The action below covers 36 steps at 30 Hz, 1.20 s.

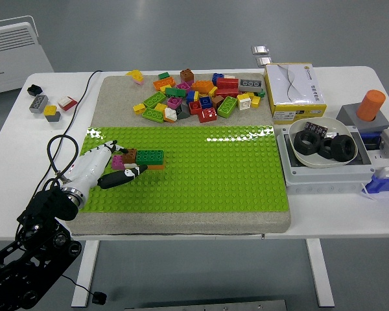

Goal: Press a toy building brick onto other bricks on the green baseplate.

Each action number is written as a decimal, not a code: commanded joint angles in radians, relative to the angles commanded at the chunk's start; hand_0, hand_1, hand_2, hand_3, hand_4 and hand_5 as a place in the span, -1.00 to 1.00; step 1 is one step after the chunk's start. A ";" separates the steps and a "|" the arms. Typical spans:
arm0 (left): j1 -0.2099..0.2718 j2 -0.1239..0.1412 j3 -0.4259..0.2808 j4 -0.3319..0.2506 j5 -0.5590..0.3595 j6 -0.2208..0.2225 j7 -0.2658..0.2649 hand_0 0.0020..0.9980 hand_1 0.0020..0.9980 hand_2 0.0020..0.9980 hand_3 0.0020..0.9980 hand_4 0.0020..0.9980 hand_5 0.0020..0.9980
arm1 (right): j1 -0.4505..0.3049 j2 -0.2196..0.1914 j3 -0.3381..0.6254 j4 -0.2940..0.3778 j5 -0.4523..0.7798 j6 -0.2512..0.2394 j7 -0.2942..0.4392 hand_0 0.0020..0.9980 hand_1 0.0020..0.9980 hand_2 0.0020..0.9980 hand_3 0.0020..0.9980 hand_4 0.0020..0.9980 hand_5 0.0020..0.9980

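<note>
The green baseplate (207,168) lies on a grey mat. On its left part stands a small cluster: a green brick (150,155), a brown brick (129,154), a pink brick (118,161) and an orange brick (157,166) under the green one. My left hand (128,162), white with black fingertips, reaches in from the lower left. Its fingers are spread around the pink brick: one black finger (122,176) lies along the plate just in front of the cluster, and another points at the brown brick. It grips nothing that I can see. My right arm is out of view.
A heap of several loose coloured bricks (198,97) lies on the mat behind the baseplate. At the right stand a yellow-and-white box (294,91), a bowl with black rings (323,142) on a grey tray, and an orange cylinder (371,104). Small bricks (47,106) sit far left.
</note>
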 joint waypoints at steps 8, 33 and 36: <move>0.001 0.001 0.007 0.006 -0.007 -0.001 -0.001 0.96 0.97 1.00 0.51 0.89 0.63 | 0.001 0.000 0.001 0.000 0.001 0.000 -0.001 0.03 0.40 0.36 0.51 0.62 0.61; -0.004 -0.013 0.017 0.041 -0.013 0.000 -0.001 0.96 0.97 1.00 0.51 0.89 0.59 | -0.003 0.003 -0.001 0.000 0.006 0.000 0.001 0.03 0.40 0.36 0.51 0.62 0.61; 0.000 -0.015 0.010 0.032 -0.006 0.000 0.001 0.96 0.97 1.00 0.51 0.89 0.59 | -0.003 0.003 -0.001 0.000 0.005 0.000 0.001 0.03 0.40 0.36 0.51 0.62 0.61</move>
